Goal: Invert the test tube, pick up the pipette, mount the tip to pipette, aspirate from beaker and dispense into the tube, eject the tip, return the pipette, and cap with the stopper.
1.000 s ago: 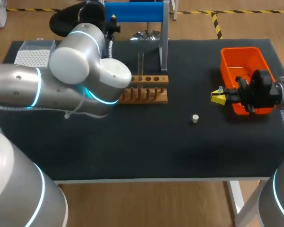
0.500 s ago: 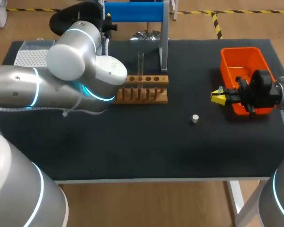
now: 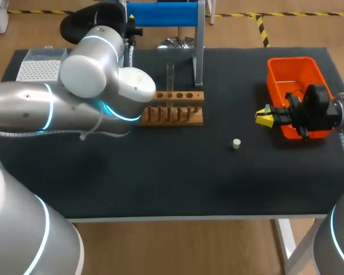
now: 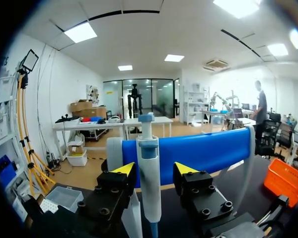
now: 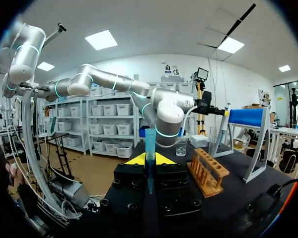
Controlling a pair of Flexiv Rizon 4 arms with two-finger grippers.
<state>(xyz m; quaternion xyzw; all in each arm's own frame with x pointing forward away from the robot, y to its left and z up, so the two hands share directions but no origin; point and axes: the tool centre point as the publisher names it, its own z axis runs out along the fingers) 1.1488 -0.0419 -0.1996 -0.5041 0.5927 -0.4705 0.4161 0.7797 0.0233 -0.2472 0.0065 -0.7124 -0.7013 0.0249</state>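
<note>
**Left gripper straddles the pipette**

Behind the wooden rack [image 3: 175,109], the left gripper [image 4: 154,168] stands half open. Its fingers sit either side of the pipette [image 4: 150,198] hanging on the blue stand [image 3: 163,14], with a gap on one side, so nothing is gripped yet. It should close squarely on the barrel, then lift straight up off the stand.

Right of the rack, the right gripper [image 5: 149,159] pinches a blue tip [image 5: 150,141]. The test tube [image 3: 170,77] stands upright in the rack. The stopper [image 3: 236,144] lies front-right of the rack on the dark worktop [image 3: 178,177]. The stand's post just behind the rack likely leaves the arm little room.
</note>
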